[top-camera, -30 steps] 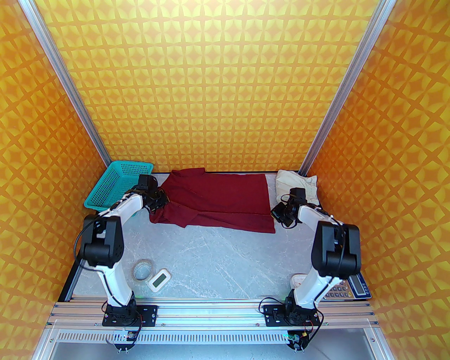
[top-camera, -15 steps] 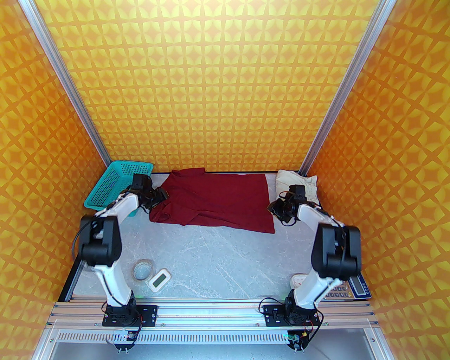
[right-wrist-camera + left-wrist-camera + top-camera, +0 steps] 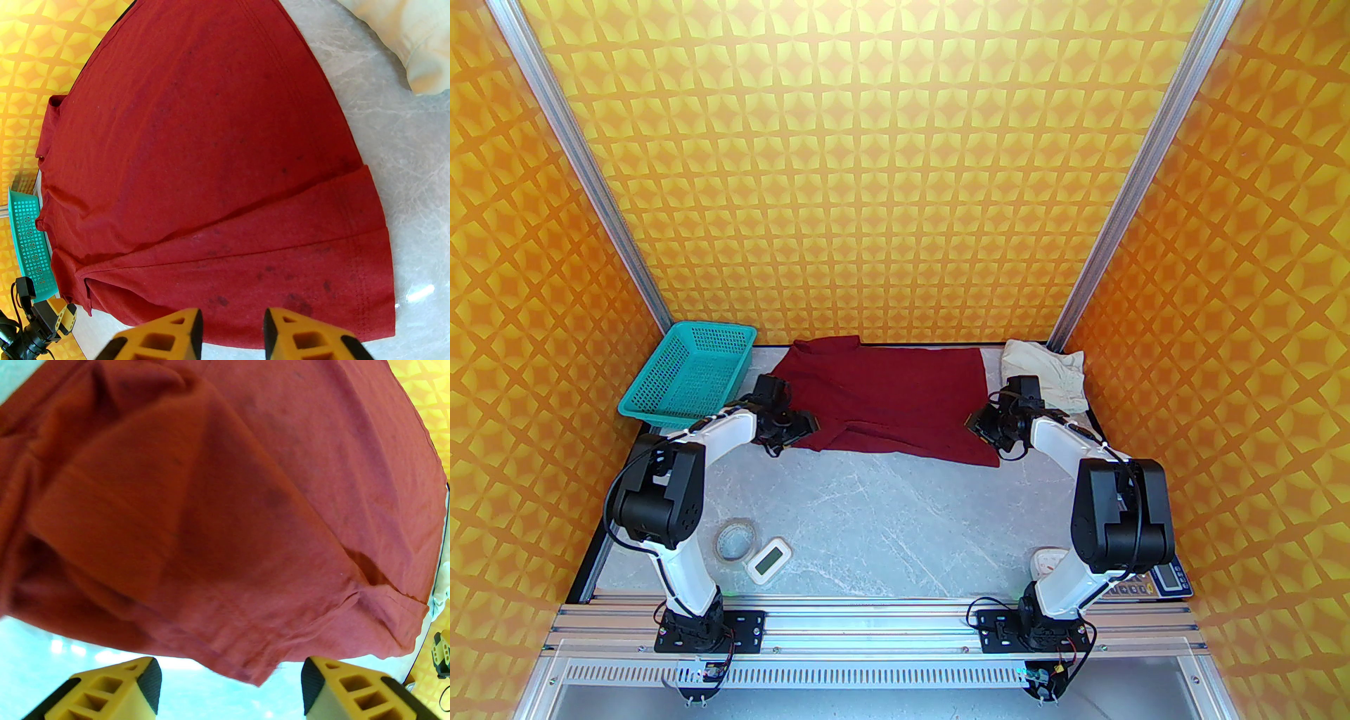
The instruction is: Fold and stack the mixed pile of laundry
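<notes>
Red T-shirt (image 3: pixel 886 401) long axis left-right, collar far-left. Left gripper (image 3: pixel 230 673) jaws wide apart, empty; right gripper (image 3: pixel 232 323) jaws partly apart, empty. Cream piece (image 3: pixel 1048 369) far right.

Top camera is looking down from above and behind my bases at the table (image 3: pixel 886 506). My left wrist camera is facing rightward, very close over the red T-shirt (image 3: pixel 246 500). My right wrist camera is facing left toward the teal basket (image 3: pixel 28 239), slightly farther back. All three are sharing that T-shirt.
</notes>
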You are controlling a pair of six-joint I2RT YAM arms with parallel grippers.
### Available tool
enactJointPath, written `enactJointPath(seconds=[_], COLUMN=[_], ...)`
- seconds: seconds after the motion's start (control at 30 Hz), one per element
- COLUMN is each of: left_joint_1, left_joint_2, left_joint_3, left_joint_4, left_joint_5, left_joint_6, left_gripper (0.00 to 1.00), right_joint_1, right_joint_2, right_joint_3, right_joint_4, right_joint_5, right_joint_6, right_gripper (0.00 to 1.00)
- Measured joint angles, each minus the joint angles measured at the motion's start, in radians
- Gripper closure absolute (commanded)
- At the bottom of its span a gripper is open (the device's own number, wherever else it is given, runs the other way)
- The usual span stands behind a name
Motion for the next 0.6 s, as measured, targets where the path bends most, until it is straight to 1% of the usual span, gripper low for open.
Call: enactJointPath(seconds=[0.1, 0.2, 0.37, 0.47, 0.57, 0.6], left_joint_1=[-0.027, -0.042, -0.047, -0.048, -0.051, -0.052], left_joint_2=[0.030, 0.058, 0.085, 0.098, 0.100, 0.100], left_joint_3=[0.000, 0.003, 0.040, 0.053, 0.055, 0.057], left_joint_4=[0.024, 0.035, 0.046, 0.055, 0.056, 0.057], left_joint_5=[-0.002, -0.003, -0.005, -0.007, -0.008, -0.009], left_joint_6=[-0.032, -0.057, -0.081, -0.087, -0.091, -0.092], left_gripper=[0.43, 0.54, 0.81, 0.93, 1.00, 1.00], right_joint_1=[0.000, 0.000, 0.000, 0.000, 0.000, 0.000], right_joint_2=[0.000, 0.000, 0.000, 0.000, 0.000, 0.000], right_joint_3=[-0.009, -0.016, -0.016, -0.016, -0.016, -0.016], right_joint_4=[0.000, 0.000, 0.000, 0.001, 0.001, 0.001], right_joint_5=[-0.001, -0.005, -0.008, -0.009, -0.014, -0.015], right_joint_6=[0.000, 0.000, 0.000, 0.000, 0.000, 0.000], right_gripper=[0.66, 0.67, 0.69, 0.70, 0.71, 0.71])
